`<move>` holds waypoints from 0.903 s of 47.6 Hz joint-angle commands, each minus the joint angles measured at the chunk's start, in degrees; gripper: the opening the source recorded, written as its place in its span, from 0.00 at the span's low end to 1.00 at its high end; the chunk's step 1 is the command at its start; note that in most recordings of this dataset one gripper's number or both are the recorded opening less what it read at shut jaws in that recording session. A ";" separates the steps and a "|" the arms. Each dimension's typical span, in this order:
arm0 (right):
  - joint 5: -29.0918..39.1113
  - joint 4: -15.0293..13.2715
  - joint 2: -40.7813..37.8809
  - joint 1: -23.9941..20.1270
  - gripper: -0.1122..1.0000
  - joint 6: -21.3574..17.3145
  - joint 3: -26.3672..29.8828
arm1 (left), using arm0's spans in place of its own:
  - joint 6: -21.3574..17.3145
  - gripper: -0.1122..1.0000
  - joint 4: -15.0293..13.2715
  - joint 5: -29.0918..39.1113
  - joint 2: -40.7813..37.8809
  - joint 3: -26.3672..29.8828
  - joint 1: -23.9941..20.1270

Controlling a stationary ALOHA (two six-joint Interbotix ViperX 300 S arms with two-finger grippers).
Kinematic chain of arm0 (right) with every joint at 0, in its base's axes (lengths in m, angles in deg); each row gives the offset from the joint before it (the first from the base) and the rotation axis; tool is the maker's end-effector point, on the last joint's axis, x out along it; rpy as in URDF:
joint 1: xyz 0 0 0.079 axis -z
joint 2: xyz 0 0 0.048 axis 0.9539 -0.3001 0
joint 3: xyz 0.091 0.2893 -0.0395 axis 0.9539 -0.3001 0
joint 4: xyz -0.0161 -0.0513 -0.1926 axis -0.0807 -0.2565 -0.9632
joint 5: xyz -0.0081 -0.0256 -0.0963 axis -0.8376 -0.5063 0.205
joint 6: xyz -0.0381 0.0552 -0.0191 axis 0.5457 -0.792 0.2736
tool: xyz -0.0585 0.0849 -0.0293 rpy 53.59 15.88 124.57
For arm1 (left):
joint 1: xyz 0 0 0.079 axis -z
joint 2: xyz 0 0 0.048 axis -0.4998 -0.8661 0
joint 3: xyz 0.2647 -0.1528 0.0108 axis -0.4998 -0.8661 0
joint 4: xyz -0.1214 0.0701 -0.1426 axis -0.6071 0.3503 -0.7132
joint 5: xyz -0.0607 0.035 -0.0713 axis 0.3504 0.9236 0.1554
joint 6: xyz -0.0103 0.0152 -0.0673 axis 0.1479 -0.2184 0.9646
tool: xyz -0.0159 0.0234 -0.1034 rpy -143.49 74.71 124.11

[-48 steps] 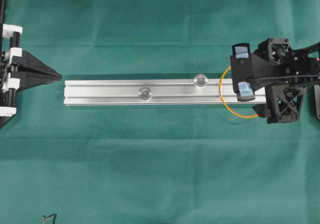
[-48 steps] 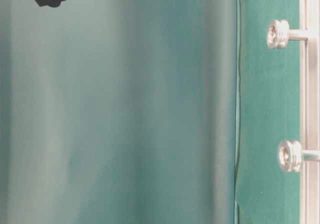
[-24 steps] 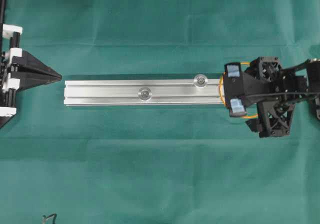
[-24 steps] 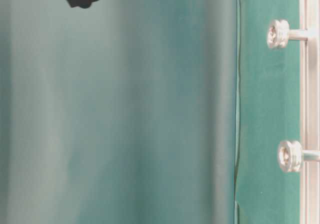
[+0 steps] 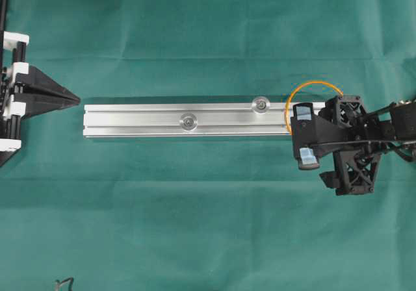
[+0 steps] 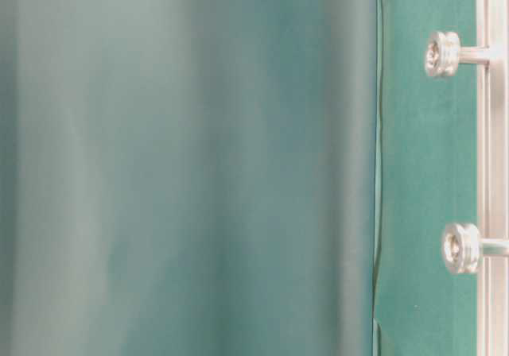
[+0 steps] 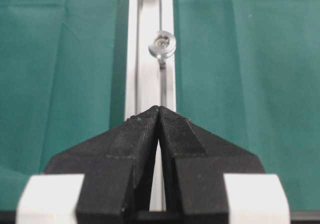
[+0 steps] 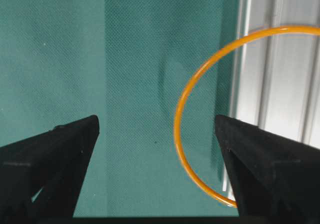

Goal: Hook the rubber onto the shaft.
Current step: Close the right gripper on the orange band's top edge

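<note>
1. Your right gripper [image 5: 305, 138] hangs over the right end of the aluminium rail [image 5: 143, 121], jaws spread wide and holding nothing.
2. The rubber [image 8: 192, 91] lies flat, partly on the rail end, partly on the green cloth [image 5: 195, 226]. In the right wrist view its arc sits between the fingers, nearer the right-hand finger [image 8: 265, 159]; contact cannot be told.
3. Nearest shaft [image 5: 261, 104] stands just left of the band; the second shaft [image 5: 189, 121] is further left.
4. Your left gripper [image 7: 159, 115] has its jaws closed tip to tip, just off the rail's left end.
5. Open cloth lies along both long edges of the rail.
</note>
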State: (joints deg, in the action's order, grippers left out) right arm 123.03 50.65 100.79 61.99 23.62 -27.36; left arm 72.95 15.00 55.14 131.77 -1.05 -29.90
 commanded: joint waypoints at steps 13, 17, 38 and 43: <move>-4.66 0.18 -1.58 -0.44 0.96 -1.41 -2.20 | -0.09 0.10 0.00 -0.26 -0.44 1.85 -0.18; -5.27 0.18 -2.20 -0.44 0.96 -1.41 -2.64 | -0.09 0.10 0.00 -0.26 -0.44 1.85 -0.18; -7.82 0.09 -4.57 -0.44 0.96 -1.41 -2.81 | -0.09 0.10 0.00 -0.09 -0.44 1.85 -0.18; -7.82 0.18 -4.66 -0.44 0.96 -1.41 -2.81 | -0.09 0.10 0.00 -0.09 -0.44 1.85 -0.18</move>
State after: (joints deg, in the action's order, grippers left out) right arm 115.64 50.65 95.69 61.73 22.12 -30.70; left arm 72.86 15.00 55.31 131.77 -1.05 -29.90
